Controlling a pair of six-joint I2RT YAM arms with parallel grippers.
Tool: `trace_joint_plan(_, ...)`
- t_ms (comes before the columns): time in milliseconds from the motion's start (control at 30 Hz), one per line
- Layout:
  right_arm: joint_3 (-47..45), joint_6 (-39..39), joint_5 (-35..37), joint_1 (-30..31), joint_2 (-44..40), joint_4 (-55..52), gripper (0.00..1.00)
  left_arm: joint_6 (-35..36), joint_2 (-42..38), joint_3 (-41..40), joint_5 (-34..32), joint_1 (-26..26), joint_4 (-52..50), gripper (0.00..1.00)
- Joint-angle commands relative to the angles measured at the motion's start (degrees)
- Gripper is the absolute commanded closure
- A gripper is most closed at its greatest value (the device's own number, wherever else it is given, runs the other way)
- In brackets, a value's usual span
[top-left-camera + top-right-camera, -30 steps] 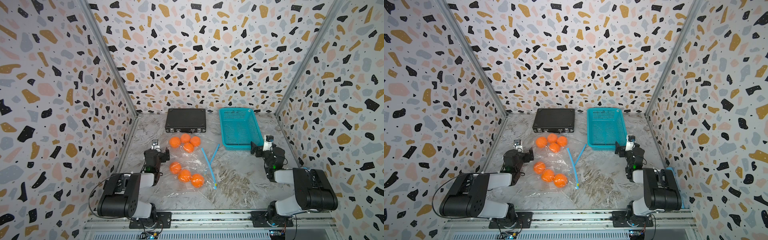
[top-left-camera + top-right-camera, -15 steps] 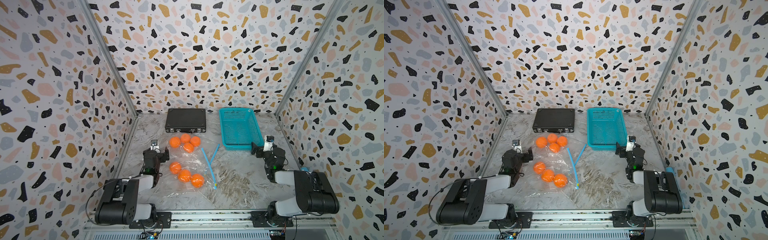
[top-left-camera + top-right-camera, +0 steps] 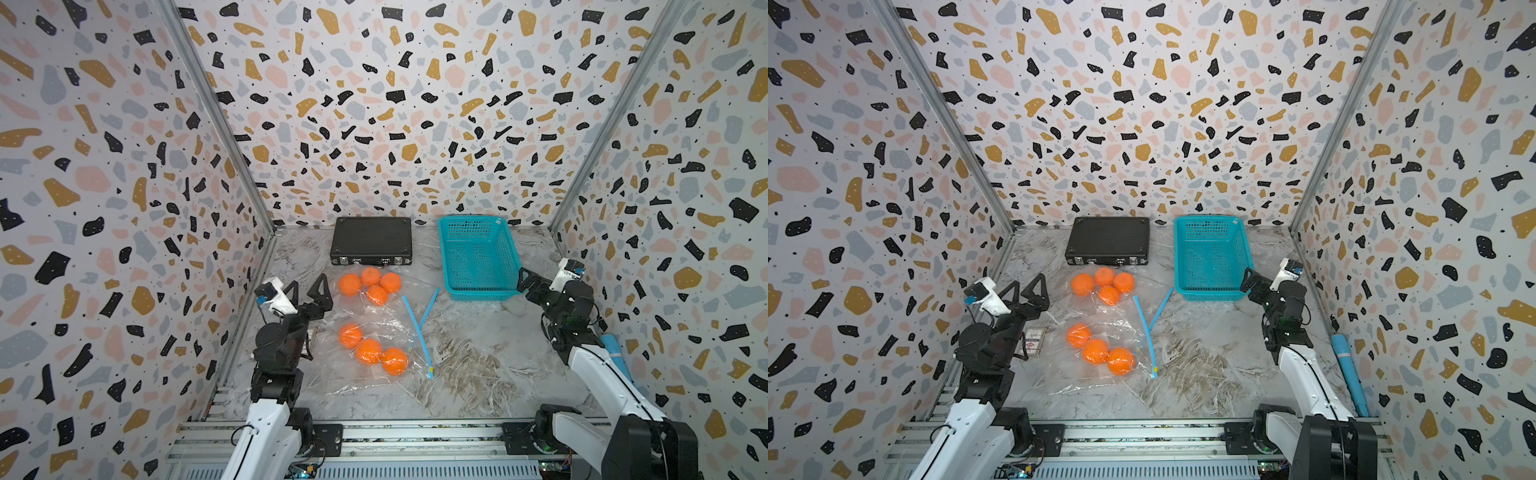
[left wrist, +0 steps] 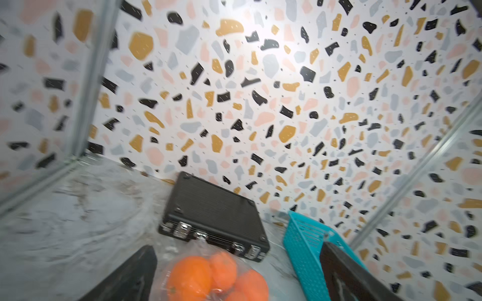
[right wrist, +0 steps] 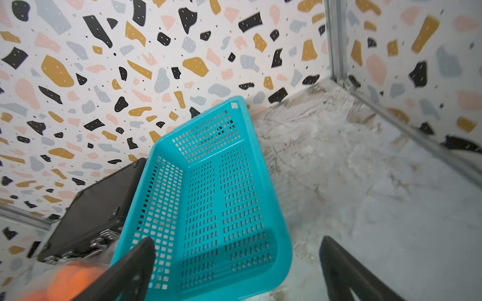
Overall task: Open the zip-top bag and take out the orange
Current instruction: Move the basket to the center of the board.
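Note:
Two clear zip-top bags lie on the marble floor in both top views. The far bag (image 3: 384,301) holds several oranges (image 3: 370,284). The near bag (image 3: 376,380) holds three oranges (image 3: 368,351), and a blue zip strip (image 3: 419,336) runs along its right edge. A second blue strip (image 3: 430,305) angles off toward the basket. My left gripper (image 3: 308,286) hovers open just left of the far bag; in the left wrist view those oranges (image 4: 190,278) sit between its spread fingers (image 4: 140,271). My right gripper (image 3: 530,282) is open at the basket's near right corner, holding nothing.
A black case (image 3: 371,240) lies at the back wall, left of the teal basket (image 3: 478,253). A small card box (image 3: 1032,340) lies beside my left arm. A blue cylinder (image 3: 1347,365) rests along the right wall.
Both arms have lifted out of their low folded pose, carrying the grippers upward. Both stayed open. The bags and oranges have not moved.

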Motion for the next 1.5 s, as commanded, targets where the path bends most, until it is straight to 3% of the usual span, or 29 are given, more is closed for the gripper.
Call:
trace_joint_plan(0, 1.77, 9.44, -10.74, -1.09, 4.73, 6.07, 0.0, -11.83, 10.26, 6.11, 15.74, -1.88, 8.31, 0.01)
trace_joint_plan(67, 7.71, 9.11, -13.72, -1.53, 9.49, 0.74, 0.1, -8.93, 17.18, 11.5, 16.13, -7.55, 6.95, 0.02)
trace_joint_plan(133, 16.84, 6.56, -12.37, -1.28, 14.86, -13.67, 0.16, -1.55, 22.46, 19.5, 10.9, -16.09, -4.62, 0.02)
trace_joint_plan(200, 26.93, 0.93, -7.06, -0.58, 20.57, -30.71, 0.2, 3.62, 28.39, 26.05, 5.14, -23.36, -9.51, 0.02)
trace_joint_plan(300, 39.44, -6.3, 4.16, 0.05, 27.96, -48.14, 0.2, 1.65, 39.89, 35.18, 6.79, -27.01, -10.01, 0.07)
trace_joint_plan(400, 44.51, -10.01, 7.57, 0.05, 33.35, -52.11, 0.21, 0.29, 52.48, 45.58, 6.93, -29.25, -13.51, 0.12)
trace_joint_plan(567, 51.37, -13.96, 4.45, 0.05, 41.32, -56.82, 0.32, 1.02, 69.33, 62.87, 5.52, -32.04, -24.38, 0.14)
trace_joint_plan(667, 51.29, -14.26, 3.68, 0.03, 42.75, -56.06, 0.34, 0.61, 75.44, 67.84, 3.87, -32.41, -26.79, 0.16)
trace_joint_plan(867, 49.4, -14.43, 4.22, -0.01, 41.78, -54.8, 0.41, 1.12, 85.11, 77.89, 10.57, -33.32, -28.08, 0.28)
trace_joint_plan(1067, 46.36, -14.45, 2.51, 0.05, 40.07, -54.42, 0.56, 0.79, 82.85, 74.07, 9.71, -36.73, -25.39, 0.42)
trace_joint_plan(1233, 42.12, -14.17, 2.23, 0.02, 36.19, -54.35, 0.6, -0.01, 80.13, 69.23, 9.54, -39.26, -22.73, 0.54)
trace_joint_plan(1467, 31.34, -12.45, 2.07, 0.03, 26.58, -52.99, 0.62, -1.83, 75.07, 59.92, 7.45, -43.47, -17.77, 0.54)
